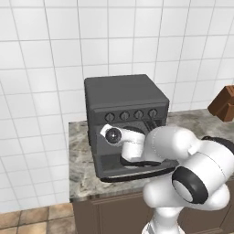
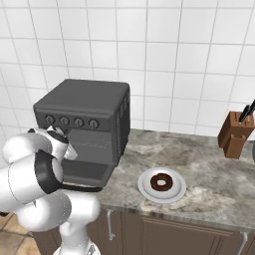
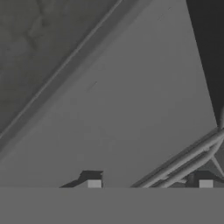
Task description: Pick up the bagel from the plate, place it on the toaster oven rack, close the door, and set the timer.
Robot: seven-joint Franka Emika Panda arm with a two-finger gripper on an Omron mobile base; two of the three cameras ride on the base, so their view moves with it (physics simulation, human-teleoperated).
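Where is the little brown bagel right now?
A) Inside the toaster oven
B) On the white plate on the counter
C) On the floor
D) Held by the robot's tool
B: in the right base view the bagel lies in the middle of the plate, on the counter to the right of the toaster oven.

White square-tiled wall (image 2: 189, 60) behind grey-beige marbled stone surface (image 2: 219, 184). Dark brown wooden cabinets (image 2: 164, 238) beneath. Terracotta tiled floor (image 1: 32, 219) near left. Even light.
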